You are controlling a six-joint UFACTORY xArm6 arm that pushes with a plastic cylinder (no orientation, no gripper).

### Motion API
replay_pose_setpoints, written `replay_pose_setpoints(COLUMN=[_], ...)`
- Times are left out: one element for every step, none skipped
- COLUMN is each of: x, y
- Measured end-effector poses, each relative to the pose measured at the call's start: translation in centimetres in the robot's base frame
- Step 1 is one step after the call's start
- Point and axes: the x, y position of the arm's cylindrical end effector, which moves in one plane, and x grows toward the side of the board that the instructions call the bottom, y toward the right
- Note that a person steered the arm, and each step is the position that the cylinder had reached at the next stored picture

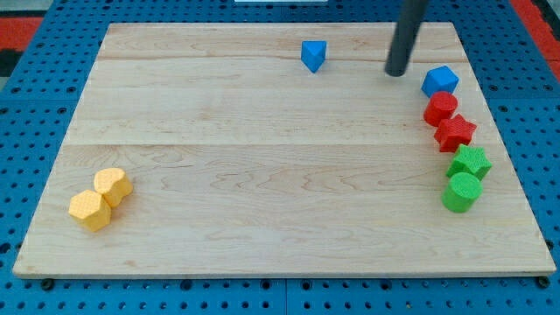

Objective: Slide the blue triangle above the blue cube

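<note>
The blue triangle (313,54) lies near the view's top, a little right of centre. The blue cube (440,81) sits at the view's right, at the head of a column of blocks. My tip (397,72) is on the board between them, closer to the blue cube, just up and left of it, and well to the right of the blue triangle. It touches neither block.
Below the blue cube stand a red block (441,108), a red star (455,133), a green star (470,163) and a green cylinder (462,192). Two yellow blocks (101,199) sit at the bottom left. The wooden board (262,175) rests on a blue pegboard.
</note>
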Motion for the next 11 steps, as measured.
replay_pose_setpoints(x=[1.1,2.3,1.0,0.8,-0.8,-3.1,-3.9,-3.4,-3.4,-3.8,-5.3], y=[-5.4,-11.2,-14.3,-13.8,-13.8,-13.3,-12.0,-9.0,-6.2,-4.5,-4.5])
